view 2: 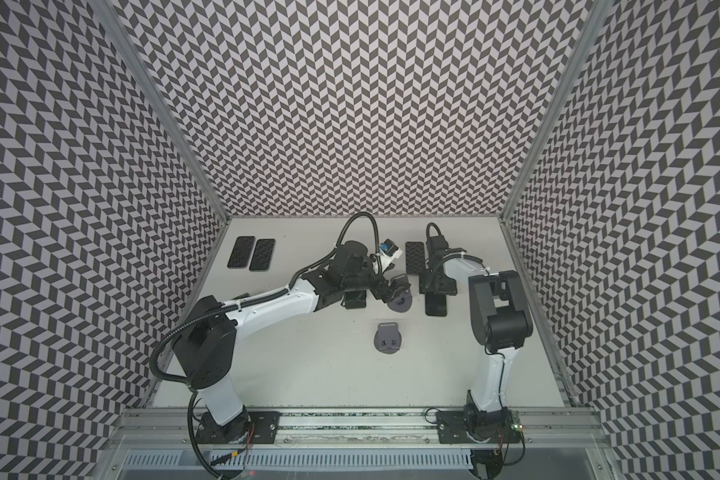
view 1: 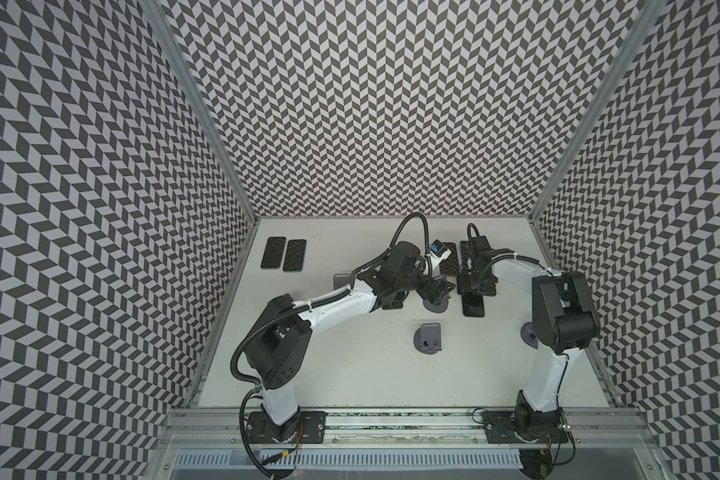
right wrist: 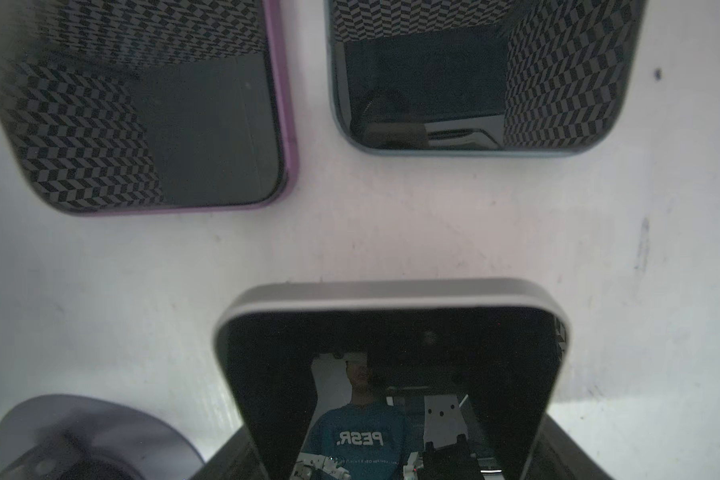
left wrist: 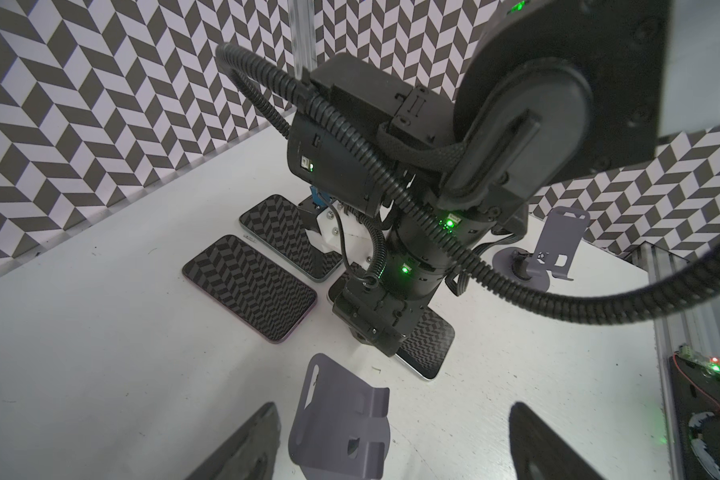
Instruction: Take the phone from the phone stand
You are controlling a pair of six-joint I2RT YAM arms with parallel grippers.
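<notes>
The phone (right wrist: pixel 391 340), black-screened with a silver rim, lies flat on the white table, off any stand; both top views show its near end (view 1: pixel 473 309) (view 2: pixel 436 308). My right gripper (right wrist: pixel 395 457) straddles it, fingers (right wrist: pixel 233 457) close against its long edges; whether they press is unclear. In the left wrist view this gripper (left wrist: pixel 371 324) stands on the phone (left wrist: pixel 429 345). The grey phone stand (left wrist: pixel 341 419) (view 1: pixel 435 308) is empty. My left gripper (left wrist: pixel 395 453) is open, its fingers (left wrist: pixel 242 449) wide on either side of the stand, not touching it.
A purple-rimmed phone (right wrist: pixel 142 104) and a blue-rimmed phone (right wrist: pixel 474 75) lie just beyond the held one. Two more phones (view 1: pixel 283 254) lie at the back left. Empty stands (left wrist: pixel 545 249) sit mid-table (view 1: pixel 428 334), by the right arm and behind the left arm (view 1: pixel 344 278).
</notes>
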